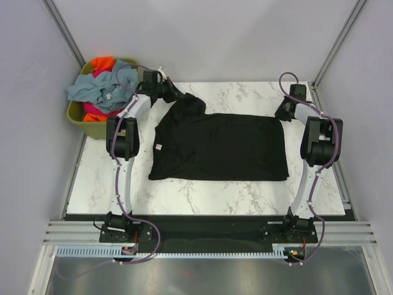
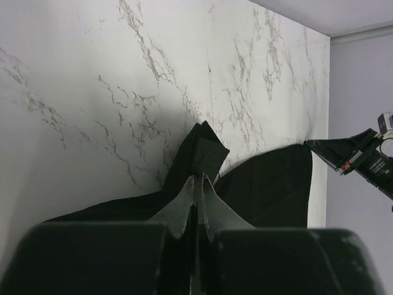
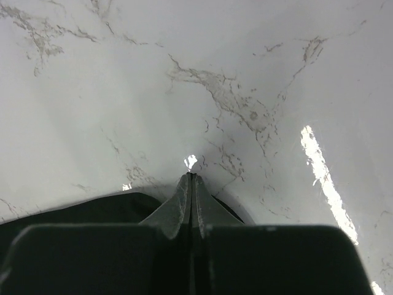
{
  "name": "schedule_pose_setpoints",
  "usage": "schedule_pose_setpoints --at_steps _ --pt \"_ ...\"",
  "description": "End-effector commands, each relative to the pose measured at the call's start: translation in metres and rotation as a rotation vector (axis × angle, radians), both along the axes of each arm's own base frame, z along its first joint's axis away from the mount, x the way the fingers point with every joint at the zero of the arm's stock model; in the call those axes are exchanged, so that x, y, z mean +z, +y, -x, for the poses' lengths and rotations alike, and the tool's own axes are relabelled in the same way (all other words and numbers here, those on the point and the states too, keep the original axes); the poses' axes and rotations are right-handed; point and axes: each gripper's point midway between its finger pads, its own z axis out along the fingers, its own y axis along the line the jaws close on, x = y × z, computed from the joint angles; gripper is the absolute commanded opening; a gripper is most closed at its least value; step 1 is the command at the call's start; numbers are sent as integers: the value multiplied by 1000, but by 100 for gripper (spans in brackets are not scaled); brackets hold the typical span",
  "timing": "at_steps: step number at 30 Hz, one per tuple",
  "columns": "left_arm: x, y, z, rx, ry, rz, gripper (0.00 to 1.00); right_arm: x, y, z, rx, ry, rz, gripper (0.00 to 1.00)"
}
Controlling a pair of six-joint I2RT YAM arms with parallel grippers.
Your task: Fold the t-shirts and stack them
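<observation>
A large black t-shirt [image 1: 221, 147] lies spread flat on the marble table [image 1: 104, 184], with a small white tag [image 1: 158, 147] at its left edge. My left gripper [image 1: 171, 93] is shut on a bunched fold at the shirt's far left corner and holds it lifted; in the left wrist view the black t-shirt [image 2: 270, 190] runs up between the shut left gripper [image 2: 202, 176]. My right gripper [image 1: 284, 112] is shut at the shirt's far right corner. In the right wrist view the right gripper [image 3: 191, 175] touches the marble, with black t-shirt [image 3: 80, 209] on both sides.
An olive-green basket [image 1: 77, 114] stands off the table's far left corner, holding a grey-blue shirt [image 1: 101, 89], an orange shirt [image 1: 103, 62] and a magenta shirt [image 1: 95, 110]. Grey walls with metal posts close in the far side and both flanks.
</observation>
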Motion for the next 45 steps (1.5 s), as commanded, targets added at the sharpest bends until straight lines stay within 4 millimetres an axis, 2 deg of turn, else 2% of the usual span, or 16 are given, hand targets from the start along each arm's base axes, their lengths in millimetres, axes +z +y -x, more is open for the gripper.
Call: schedule_pose_setpoints --at_steps 1,5,6,9,18,24,25,26,27,28,30,32,33,34,40,45 --pt "70 8 3 -27 -142 -7 2 5 4 -3 19 -20 -15 0" --pt "79 15 8 -23 -148 -25 2 24 6 -3 21 -53 -19 0" --pt "89 16 10 -24 -167 -28 2 28 7 -3 23 -61 -26 0" --pt "101 18 16 -25 -182 -35 2 52 10 -1 29 -105 -32 0" --pt "129 23 37 -23 -213 -49 2 98 13 15 29 -182 -32 0" --pt "141 28 61 -23 -219 -71 2 102 16 33 33 -175 -38 0" --pt "132 29 68 -24 -193 -77 2 103 15 35 30 -177 -37 0" --pt "143 30 76 -24 -214 -80 2 103 16 38 33 -175 -38 0" --pt "143 32 81 -24 -218 -91 2 103 16 44 30 -171 -40 0" --pt "133 34 88 -24 -193 -100 2 103 17 47 32 -171 -41 0" --pt "147 37 101 -25 -226 -115 2 103 17 56 31 -165 -38 0" --pt "139 40 116 -26 -208 -133 2 103 17 61 32 -163 -38 0" --pt "149 42 125 -25 -229 -135 2 102 16 66 31 -160 -36 0" --pt "138 42 135 -32 -204 -140 2 102 16 70 30 -157 -38 0" --pt "120 49 184 -44 -167 -162 2 100 13 94 14 -148 -33 0" --pt "103 55 215 -38 -131 -173 2 92 11 117 1 -128 -29 0"
